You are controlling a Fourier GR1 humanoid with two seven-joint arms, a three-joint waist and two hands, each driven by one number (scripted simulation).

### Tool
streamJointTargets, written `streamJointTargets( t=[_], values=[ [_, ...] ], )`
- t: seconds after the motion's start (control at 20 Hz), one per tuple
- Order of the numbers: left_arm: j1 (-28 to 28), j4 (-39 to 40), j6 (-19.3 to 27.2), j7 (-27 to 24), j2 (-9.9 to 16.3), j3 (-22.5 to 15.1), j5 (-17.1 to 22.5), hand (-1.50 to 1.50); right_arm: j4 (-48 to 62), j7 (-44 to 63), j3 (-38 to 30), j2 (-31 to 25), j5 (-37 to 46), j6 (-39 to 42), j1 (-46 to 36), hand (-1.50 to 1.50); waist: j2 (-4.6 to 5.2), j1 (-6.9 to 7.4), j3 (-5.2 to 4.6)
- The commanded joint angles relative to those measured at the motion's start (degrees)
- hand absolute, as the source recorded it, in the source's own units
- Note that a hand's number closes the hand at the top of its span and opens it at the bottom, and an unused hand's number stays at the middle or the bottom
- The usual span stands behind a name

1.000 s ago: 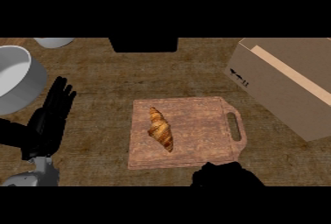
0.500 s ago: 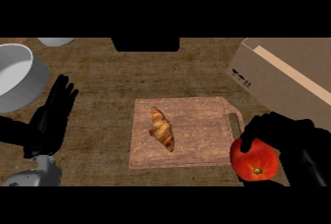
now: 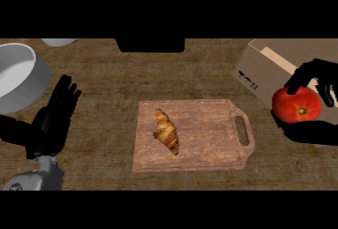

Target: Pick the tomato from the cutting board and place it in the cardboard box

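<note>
Our right hand [image 3: 315, 129], curled round the tomato [image 3: 298, 105], has risen from beside the cutting board [image 3: 198, 138] to the cardboard box [image 3: 264, 62]. Release comes next, we judge.

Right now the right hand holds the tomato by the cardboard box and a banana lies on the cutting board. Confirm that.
Not quite. The head view shows a croissant, not a banana, on the cutting board. The right hand does hold the tomato by the cardboard box.

black hands [image 3: 54, 117], grey forearm [image 3: 41, 175]
</note>
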Motion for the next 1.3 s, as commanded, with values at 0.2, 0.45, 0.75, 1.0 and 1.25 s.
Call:
streamJointTargets(
  t=[0.2, 0.45, 0.75, 1.0, 1.25],
  values=[
    [3.33, -0.6, -1.32, -2.53, -0.93, -1.53, -0.4, 0.0, 25.31, -15.93, -5.24, -6.21, 5.95, -9.89, -6.73, 1.5, 0.1, 0.62, 0.02],
    [-1.76, 3.6, -2.29, -2.59, 0.83, 1.97, 2.05, 0.0, 37.09, -21.03, -4.28, -6.84, 10.4, -15.56, -10.19, 1.5, 0.09, 0.27, 0.0],
    [-1.12, 2.77, -0.38, -2.98, -1.69, -1.51, -0.86, 0.0, 51.63, -21.78, 2.34, -13.18, 20.81, -11.46, -12.32, 1.5, 0.8, 1.67, -0.06],
    [-0.29, 0.65, -1.17, -1.37, -0.71, -0.81, 0.32, 0.0, 65.81, -26.35, -0.77, -14.87, 17.88, -7.31, -18.67, -1.5, 0.37, 1.47, 0.03],
    [0.42, 1.95, -0.65, -2.36, -1.64, -1.14, -0.18, 0.0, 71.53, -36.16, -6.33, -9.86, 13.43, -23.44, -19.38, -1.5, 0.36, 1.1, 0.09]
  ],
)
